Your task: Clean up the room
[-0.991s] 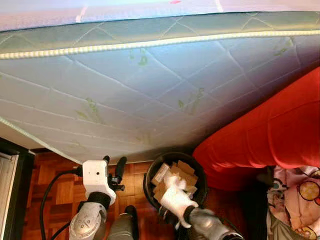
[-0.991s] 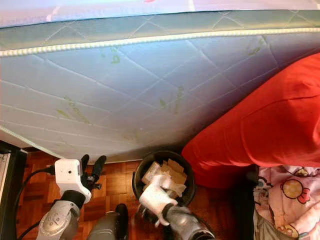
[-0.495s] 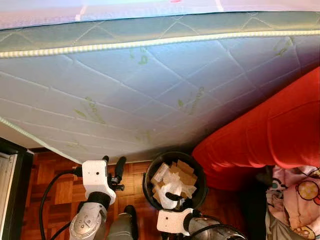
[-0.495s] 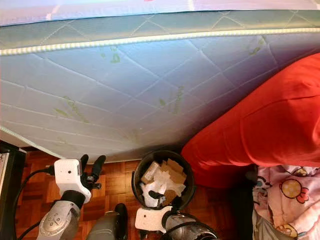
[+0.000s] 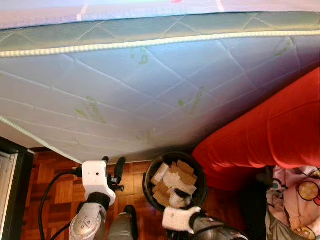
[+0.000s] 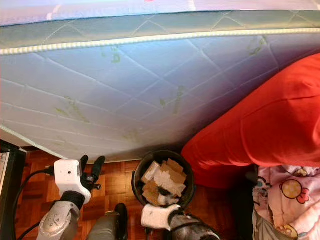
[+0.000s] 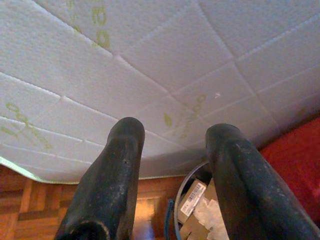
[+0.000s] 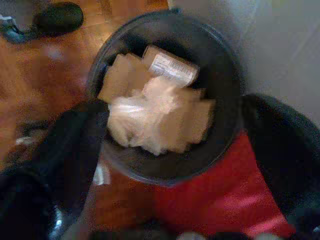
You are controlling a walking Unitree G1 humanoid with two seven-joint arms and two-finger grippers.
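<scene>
R gripper (image 8: 170, 145): I've got it right over the bin, fingers spread wide w/ the bin's mouth between them, nothing held. In head cam I see its white wrist block at the bin's near rim.
L gripper (image 7: 172, 165): fingers apart, empty, pointing at the mattress side, bin off to its right. Raised above the floor, just left of the bin in head cam.
Bin (image 5: 150, 172): round, black, on the floor, tucked against the mattress side and just beside the red cover.
Trash in bin (image 8: 160, 117): crumpled white paper/tissue on top of brown cardboard bits, plus a carton w/ a printed label (image 8: 171, 67) toward the mattress side. All inside the rim, near full.
Mattress (image 5: 150, 85): pale quilted side w/ green print, fills the upper part of my head view, standing over the bin.
Red cover (image 5: 265, 135): big red fabric mass to the right, touching or v. close to the bin, can't tell which.
Patterned cloth (image 5: 297, 192): pink cartoon print, lower right corner, below the red cover.
Floor (image 5: 55, 190): wood parquet, dark cable from my L arm hanging over it.
</scene>
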